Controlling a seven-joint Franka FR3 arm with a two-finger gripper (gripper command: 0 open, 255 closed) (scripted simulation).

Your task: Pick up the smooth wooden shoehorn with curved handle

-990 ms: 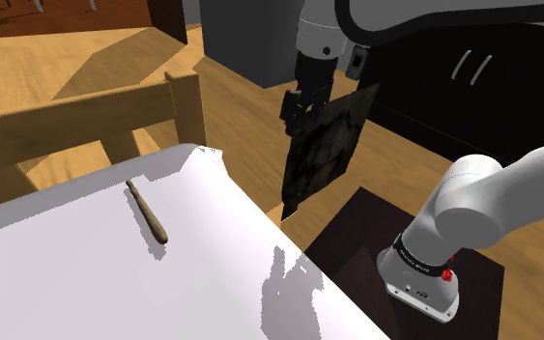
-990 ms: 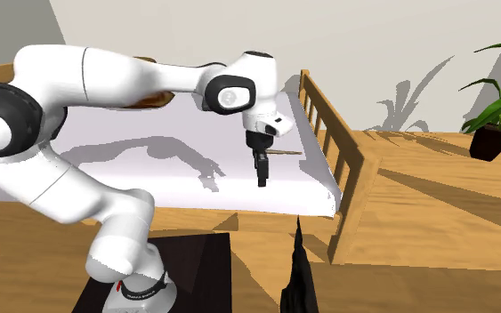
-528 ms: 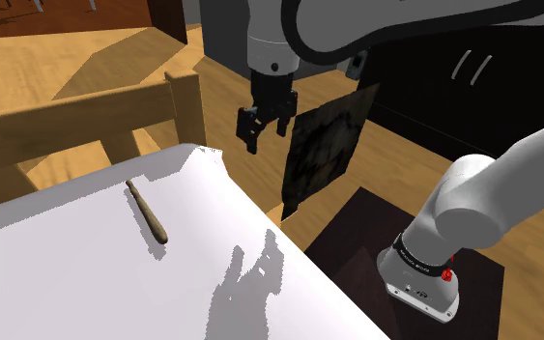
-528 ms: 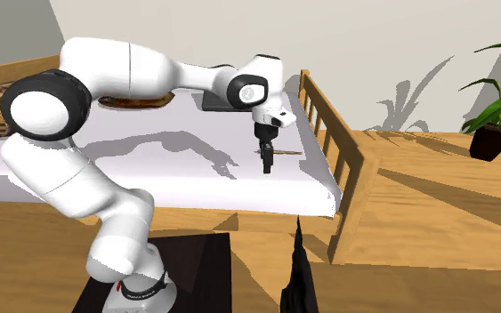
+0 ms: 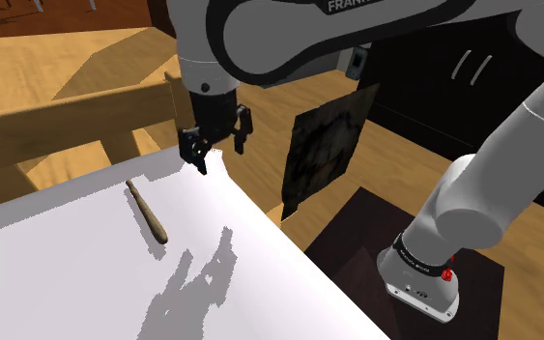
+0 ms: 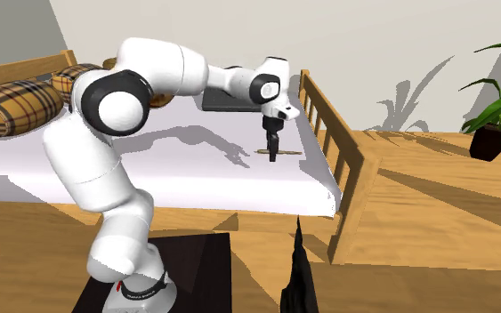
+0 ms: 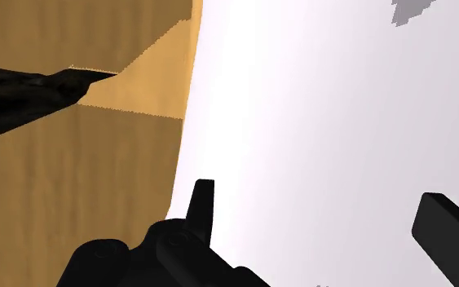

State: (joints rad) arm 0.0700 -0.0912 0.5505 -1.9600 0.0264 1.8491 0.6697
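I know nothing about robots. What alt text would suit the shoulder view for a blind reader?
A white robot arm holds its open black gripper over the corner of a white bed, beside the wooden bed frame. A slim brown shoehorn lies untouched on the bed, toward the shoulder view's left of the gripper.

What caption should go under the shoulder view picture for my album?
Open black gripper hovers over the white bed's edge, apart from the brown shoehorn.
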